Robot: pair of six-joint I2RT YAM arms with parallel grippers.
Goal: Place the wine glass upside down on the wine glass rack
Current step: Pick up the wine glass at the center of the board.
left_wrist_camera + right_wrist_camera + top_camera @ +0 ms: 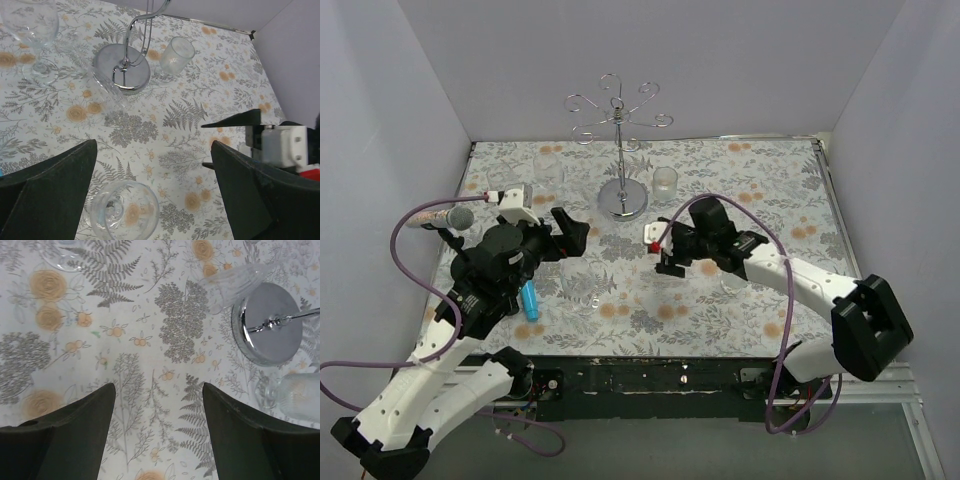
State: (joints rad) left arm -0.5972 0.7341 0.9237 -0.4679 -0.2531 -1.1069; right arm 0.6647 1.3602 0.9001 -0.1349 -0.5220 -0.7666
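Note:
A clear wine glass stands upright on the flowered table, just below and left of the gap of my left gripper, whose fingers are spread wide around nothing. From above, this glass is near the table's middle front. A second wine glass stands farther back left. The wine glass rack rises on its thin pole from a round mirrored base at the middle back. My right gripper hovers open over bare cloth to the right of the left gripper, nothing between its fingers.
A stemmed glass stands right of the rack base, and another clear glass is close to its near left side. A blue object lies under the left arm. A grey microphone is mounted on the left arm. White walls enclose the table.

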